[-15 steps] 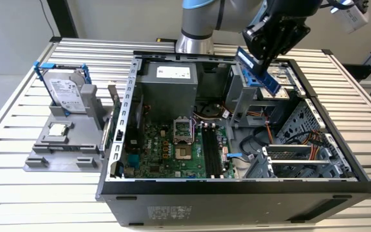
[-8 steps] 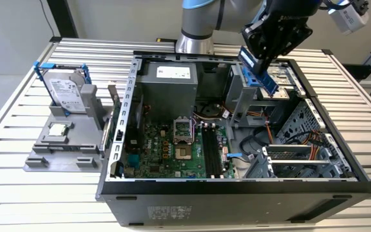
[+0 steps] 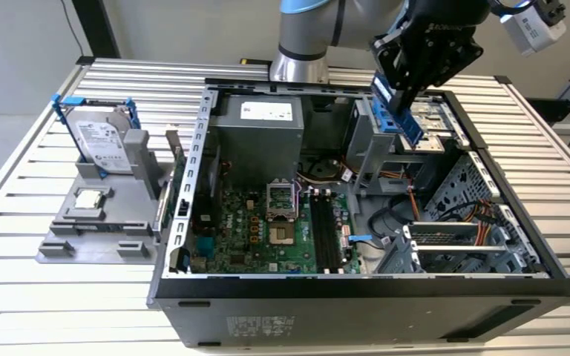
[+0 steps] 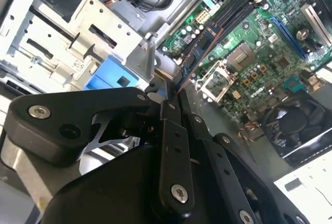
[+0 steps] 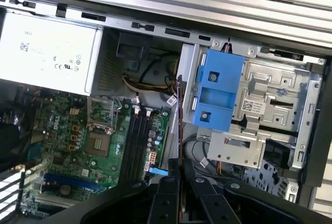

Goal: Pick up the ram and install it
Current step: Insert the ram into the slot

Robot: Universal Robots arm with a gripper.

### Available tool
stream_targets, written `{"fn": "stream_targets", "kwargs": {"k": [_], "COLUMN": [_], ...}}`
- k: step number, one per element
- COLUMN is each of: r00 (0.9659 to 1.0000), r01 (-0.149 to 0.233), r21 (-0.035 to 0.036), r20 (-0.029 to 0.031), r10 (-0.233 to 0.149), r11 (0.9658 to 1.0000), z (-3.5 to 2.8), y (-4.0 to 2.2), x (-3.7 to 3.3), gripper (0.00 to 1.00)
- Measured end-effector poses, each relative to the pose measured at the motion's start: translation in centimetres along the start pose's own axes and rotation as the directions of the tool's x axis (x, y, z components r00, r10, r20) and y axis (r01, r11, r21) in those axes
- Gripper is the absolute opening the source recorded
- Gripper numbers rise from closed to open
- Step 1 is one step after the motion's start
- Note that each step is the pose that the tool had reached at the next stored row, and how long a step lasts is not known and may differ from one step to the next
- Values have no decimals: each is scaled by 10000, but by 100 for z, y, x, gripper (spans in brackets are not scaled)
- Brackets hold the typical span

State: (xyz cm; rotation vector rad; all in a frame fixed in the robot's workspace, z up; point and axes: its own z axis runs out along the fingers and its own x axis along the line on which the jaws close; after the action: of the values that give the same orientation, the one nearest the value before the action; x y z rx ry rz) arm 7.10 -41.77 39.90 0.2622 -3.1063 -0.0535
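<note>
Exterior view: the gripper (image 3: pixel 398 83) has its jaws clamped on the ram (image 3: pixel 409 119).
The ram hangs tilted below the jaws, above the open computer case (image 3: pixel 364 297), not touching the motherboard (image 3: pixel 255 226).

Claw (image 3: pixel 402 87) w/ ram (image 3: pixel 411 119) clamped, over open PC case (image 3: pixel 364 297).

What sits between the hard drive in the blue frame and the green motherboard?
The grey stand's upright and the case's metal wall, in the exterior view.
</note>
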Motion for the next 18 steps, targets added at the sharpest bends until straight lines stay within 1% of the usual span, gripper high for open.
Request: {"fn": "stream_targets", "kwargs": {"k": [4, 6, 8, 13, 16, 18], "r00": [10000, 10000, 10000, 10000, 10000, 10000], "r01": [-11, -13, -14, -23, -37, -42], "r21": [-7, -5, -6, -8, -8, -9], "r20": [0, -5, -8, -15, -14, -14], "r10": [11, 13, 14, 23, 37, 42], "r11": [10000, 10000, 10000, 10000, 10000, 10000], "z": [6, 17, 30, 53, 72, 88], "y": [-4, -23, -61, -214, -267, -289], "x": [0, 2, 8, 34, 42, 47], "gripper": [0, 0, 0, 0, 0, 0]}}
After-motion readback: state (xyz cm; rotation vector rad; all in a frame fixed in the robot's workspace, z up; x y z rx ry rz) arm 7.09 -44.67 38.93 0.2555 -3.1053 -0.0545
